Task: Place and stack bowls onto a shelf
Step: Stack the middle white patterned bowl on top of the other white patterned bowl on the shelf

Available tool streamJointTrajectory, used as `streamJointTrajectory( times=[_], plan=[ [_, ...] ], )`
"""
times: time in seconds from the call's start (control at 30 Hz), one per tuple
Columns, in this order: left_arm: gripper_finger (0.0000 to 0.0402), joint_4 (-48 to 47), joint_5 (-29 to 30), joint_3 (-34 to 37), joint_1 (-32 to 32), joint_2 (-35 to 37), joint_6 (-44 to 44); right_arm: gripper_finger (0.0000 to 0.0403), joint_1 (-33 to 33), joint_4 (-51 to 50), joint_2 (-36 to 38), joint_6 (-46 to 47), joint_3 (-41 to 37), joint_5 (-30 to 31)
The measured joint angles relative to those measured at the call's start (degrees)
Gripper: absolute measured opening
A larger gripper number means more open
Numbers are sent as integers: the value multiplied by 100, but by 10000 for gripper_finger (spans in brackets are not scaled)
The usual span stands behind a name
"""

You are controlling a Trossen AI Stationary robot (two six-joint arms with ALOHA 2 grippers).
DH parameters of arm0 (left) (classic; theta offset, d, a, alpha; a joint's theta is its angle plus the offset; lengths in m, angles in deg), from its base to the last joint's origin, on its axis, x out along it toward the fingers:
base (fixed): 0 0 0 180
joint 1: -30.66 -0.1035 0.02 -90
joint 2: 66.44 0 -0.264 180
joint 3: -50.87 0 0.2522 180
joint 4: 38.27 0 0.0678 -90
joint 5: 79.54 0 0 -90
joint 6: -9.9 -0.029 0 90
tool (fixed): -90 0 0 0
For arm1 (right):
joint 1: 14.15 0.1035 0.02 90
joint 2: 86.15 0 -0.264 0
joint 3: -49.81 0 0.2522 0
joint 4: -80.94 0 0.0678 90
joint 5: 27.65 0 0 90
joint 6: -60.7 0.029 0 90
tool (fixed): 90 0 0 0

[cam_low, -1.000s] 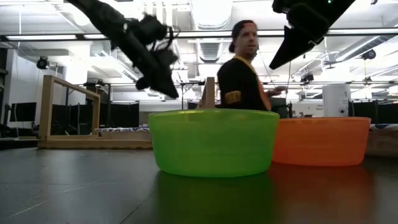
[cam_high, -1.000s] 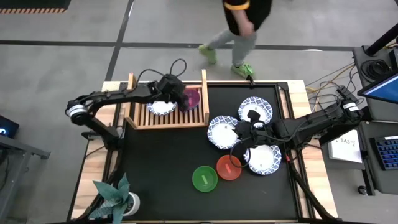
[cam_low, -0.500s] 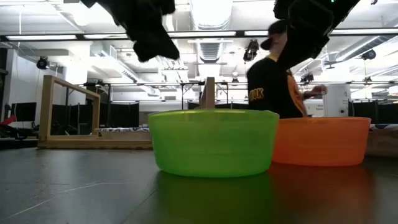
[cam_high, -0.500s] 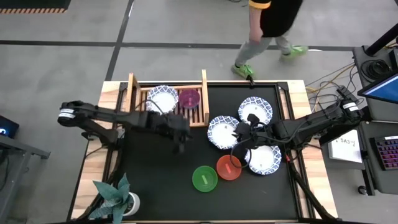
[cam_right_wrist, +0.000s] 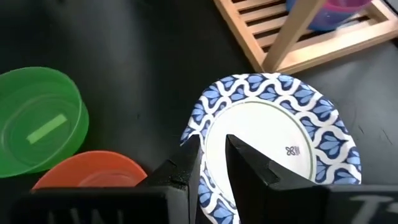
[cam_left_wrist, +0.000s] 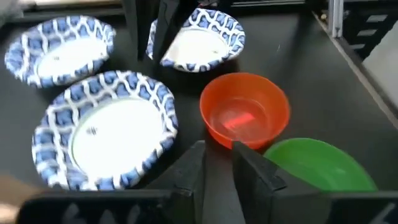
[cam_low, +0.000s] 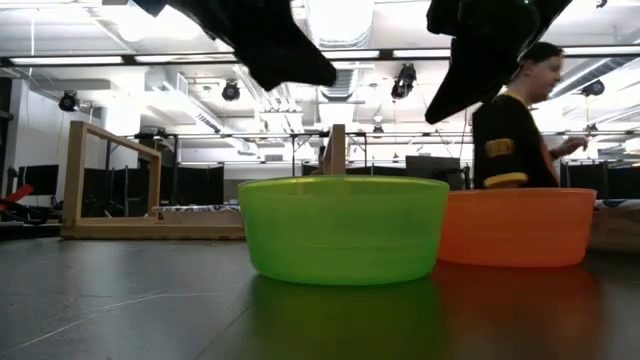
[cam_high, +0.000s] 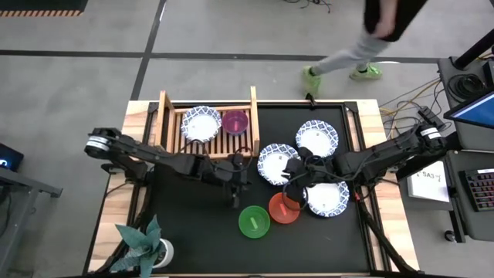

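High view: I see the shelf [cam_high: 207, 130] at the table's back left, holding one white bowl with a blue patterned rim [cam_high: 201, 123] and the magenta bowl [cam_high: 235, 121] side by side. A blue bowl is visible to me under the magenta bowl.

Left gripper [cam_high: 235, 194] is stretched over the black mat [cam_high: 185, 224], between the shelf and the green bowl [cam_high: 254, 222]. In the left wrist view its fingers [cam_left_wrist: 186, 177] stand a narrow gap apart with nothing between them; beyond them I see the red bowl [cam_left_wrist: 245, 117], the green bowl and three patterned bowls.

Right gripper [cam_high: 294, 174] sits among the three patterned bowls on the right half of the mat: one to its left [cam_high: 275, 164], one behind it [cam_high: 317, 138], one nearer the front [cam_high: 327, 198]. The right wrist view shows its fingers [cam_right_wrist: 245, 168] slightly apart directly over a patterned bowl's rim [cam_right_wrist: 273, 134]; I cannot tell whether they touch it, and nothing is clamped.

Red bowl sits just beside the green bowl at the front, apparently touching the front patterned bowl.

Low view: both arms hang above the green and red bowls. A person [cam_low: 520, 135] is in the room behind the table. A potted plant [cam_high: 144, 243] stands at the front left corner.
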Motion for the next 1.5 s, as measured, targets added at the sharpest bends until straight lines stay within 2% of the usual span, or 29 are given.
streamJointTrajectory(
  times=[0.1, 0.2, 0.33, 0.47, 0.67, 0.87, 1.0, 1.23, 1.5],
  plan=[
    [94, 472, 185, -70, -28, -403, -505, 81, 42, -13, 85, -128, 1, -39],
    [125, 530, 419, -368, -92, -868, -968, 99, 108, -29, 216, -247, -12, -39],
    [150, 176, 425, -903, -287, -1520, -1371, 121, 198, -33, 430, -453, -62, 1],
    [151, -335, 423, -1398, -468, -2099, -1613, 138, 227, 58, 695, -475, -155, 10],
    [136, -866, 378, -1852, -619, -2705, -1722, 151, 223, 244, 965, -474, -303, 28],
    [125, -887, 375, -2068, -653, -2969, -1766, 149, 230, 320, 1081, -522, -489, 117],
    [104, -1001, 373, -2065, -653, -2991, -1766, 151, 235, 417, 1109, -541, -603, 172],
    [12, -1204, 380, -2171, -653, -2957, -1776, 151, 236, 479, 1081, -541, -621, 270],
    [3, -2358, 310, -2778, -534, -2786, -1946, 146, 236, 498, 1092, -580, -621, 310]
  ],
)
